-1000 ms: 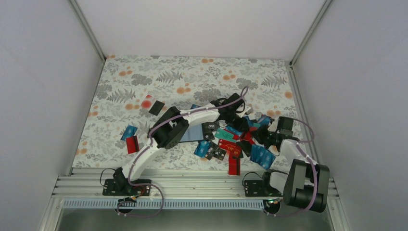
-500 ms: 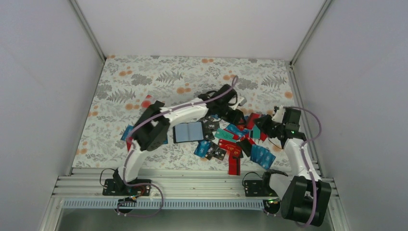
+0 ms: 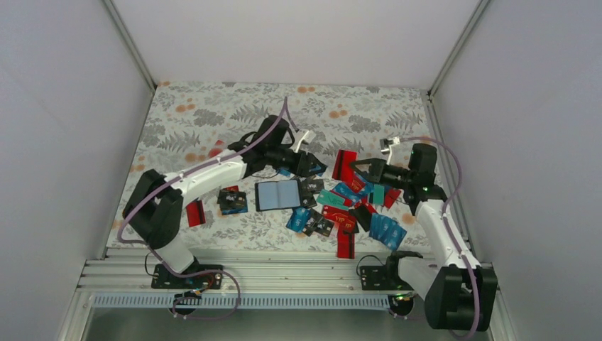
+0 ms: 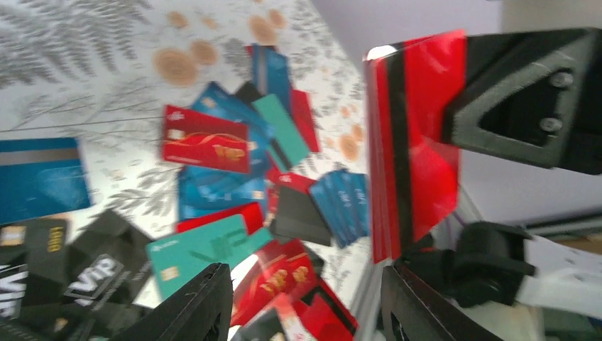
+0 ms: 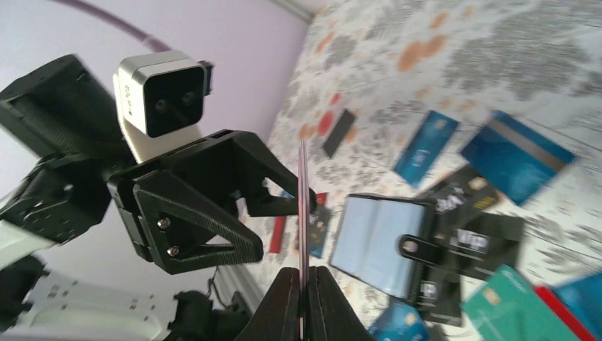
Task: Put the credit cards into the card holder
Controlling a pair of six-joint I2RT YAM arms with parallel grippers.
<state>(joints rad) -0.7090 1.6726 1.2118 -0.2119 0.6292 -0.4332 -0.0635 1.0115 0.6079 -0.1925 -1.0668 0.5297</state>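
The card holder (image 3: 278,194) lies open on the floral cloth, pale blue pockets up; it also shows in the right wrist view (image 5: 376,238). Many credit cards (image 3: 348,209) in red, blue, teal and black lie in a heap to its right (image 4: 206,138). My right gripper (image 3: 360,168) is shut on a red card (image 3: 346,165) and holds it upright above the heap. That card is edge-on between the right gripper's (image 5: 305,273) jaws, and seen flat in the left wrist view (image 4: 419,135). My left gripper (image 3: 312,168) is open and empty (image 4: 304,273), facing the red card a short way off.
A red card (image 3: 195,212), a dark card (image 3: 232,201) and a slim black rectangle (image 3: 231,158) lie left of the holder. Grey walls stand on three sides. A metal rail (image 3: 284,273) runs along the near edge.
My left arm has risen and swung left. My right gripper has risen and moved left, now holding the red card upright in front of the left gripper.
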